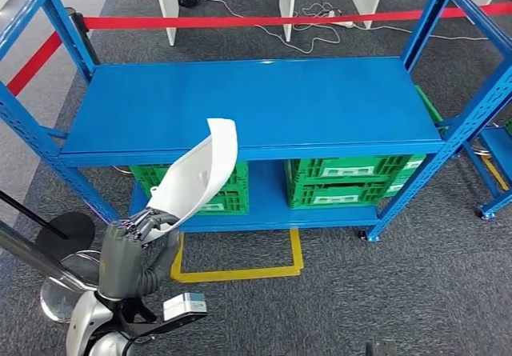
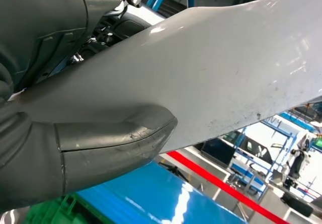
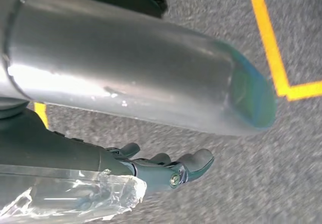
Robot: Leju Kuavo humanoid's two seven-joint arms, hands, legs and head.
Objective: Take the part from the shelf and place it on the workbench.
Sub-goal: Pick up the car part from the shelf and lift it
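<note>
White part (image 1: 202,172), blue shelf (image 1: 254,104), green crates (image 1: 344,180), red barrier tape (image 1: 242,22), yellow floor marking (image 1: 242,274)

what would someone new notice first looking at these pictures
First the curved white part, held up by the left hand at the lower left of the head view, in front of the blue shelf. Next, that shelf's wide top board, with green crates on the level beneath it. Behind the shelf a red barrier tape crosses the grey floor, and yellow tape marks the floor in front.
</note>
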